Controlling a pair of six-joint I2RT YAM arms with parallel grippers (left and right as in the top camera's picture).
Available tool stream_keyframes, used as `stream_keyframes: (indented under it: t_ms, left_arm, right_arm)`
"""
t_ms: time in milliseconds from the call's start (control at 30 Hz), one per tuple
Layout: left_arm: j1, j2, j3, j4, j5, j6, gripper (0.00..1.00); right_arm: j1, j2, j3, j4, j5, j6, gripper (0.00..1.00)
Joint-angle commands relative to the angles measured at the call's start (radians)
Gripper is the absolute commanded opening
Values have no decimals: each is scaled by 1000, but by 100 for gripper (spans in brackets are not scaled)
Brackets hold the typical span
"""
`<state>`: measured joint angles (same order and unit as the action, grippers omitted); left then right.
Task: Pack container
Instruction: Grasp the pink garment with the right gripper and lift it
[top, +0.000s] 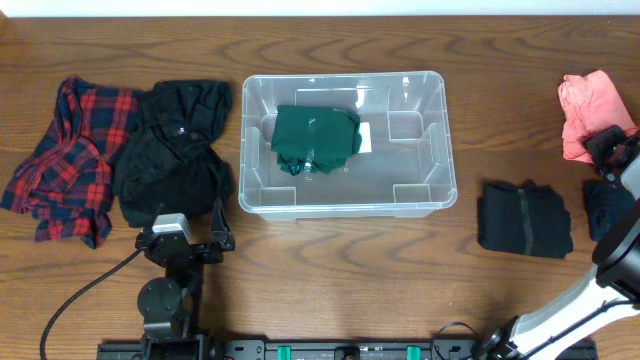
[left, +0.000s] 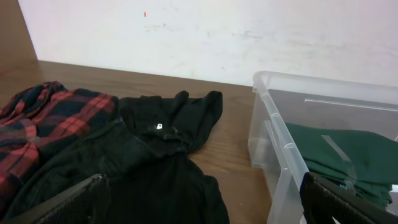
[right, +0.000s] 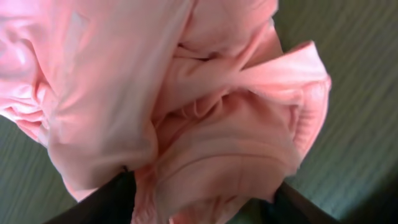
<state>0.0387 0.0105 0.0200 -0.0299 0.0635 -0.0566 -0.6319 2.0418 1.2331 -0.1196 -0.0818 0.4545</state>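
Wooden table (top: 330, 270) is spread with one container (top: 447, 150) at centre, one green garment (top: 315, 138) lying inside. One plaid shirt (top: 65, 155) and one black garment (top: 175, 150) are laid at left. At right are one pink garment (top: 585, 110), one folded black garment (top: 523, 220) and one dark piece (top: 605, 205). Left gripper (left: 202, 205) is held spread wide, raised beside the black garment. Right gripper (right: 205, 202) is pointed down at the pink garment with cloth between its fingers; a firm grasp cannot be told.

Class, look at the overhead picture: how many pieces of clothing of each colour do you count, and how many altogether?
Red plaid shirt: 1
Black: 2, the left black garment and the folded black garment
Green garment, inside the container: 1
Pink garment: 1
Dark garment, partly hidden, far right: 1
Total: 6
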Motion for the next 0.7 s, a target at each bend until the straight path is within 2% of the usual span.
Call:
stream_keyframes:
  t_ms: [0,200,467,667]
  left_arm:
    - [4,-5,-16,-36,6,-12,98]
    - [4,-5,-16,-36,6,-12,98]
    - [4,-5,-16,-36,6,-12,98]
    - [4,-5,-16,-36,6,-12,98]
  right_arm:
    - [-5,32,-5,19,-4,-14,41]
    - [-10,49,-5,63,6,-71,1]
    - [-3,3,61,-34,-77,-106,1]
    - [33,-93,201,-145,-282,-136,1]
